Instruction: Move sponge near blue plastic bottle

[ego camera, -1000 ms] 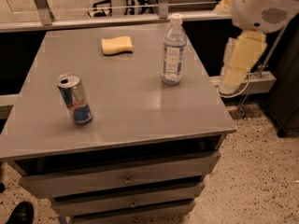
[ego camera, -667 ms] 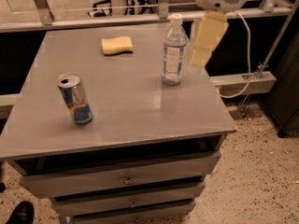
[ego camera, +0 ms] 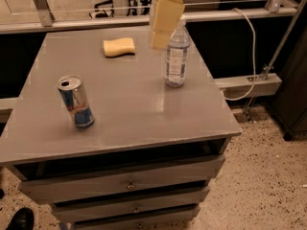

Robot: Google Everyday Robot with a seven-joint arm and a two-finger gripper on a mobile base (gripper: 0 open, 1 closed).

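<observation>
The sponge (ego camera: 119, 47) is seen lying flat on the far part of the table (ego camera: 129, 123), left of the middle. Its long axis runs left to right along the far edge. The bottle (ego camera: 176, 56) stands upright on the far right part of the table, apart from the sponge, with bare tabletop between the two.

The gripper (ego camera: 158, 40) is held in the air above the far side of the table, pointing downward with a marked tilt. In the camera view it falls between the sponge and the bottle and overlaps the bottle's upper left side. How far in front of the bottle it hangs cannot be judged. Nothing is held in it, as the sponge is on the table. Whether it is set wide or narrow cannot be told.

From the gripper, the sponge lies to the left and lower down. A leftward and downward reach is judged to be called for, with a grasp taken across the sponge's short width, from near side to far side. Only one arm is present, so no choice of hand arises.

A can (ego camera: 76, 102) stands on the near left part of the table, well clear of that path.
</observation>
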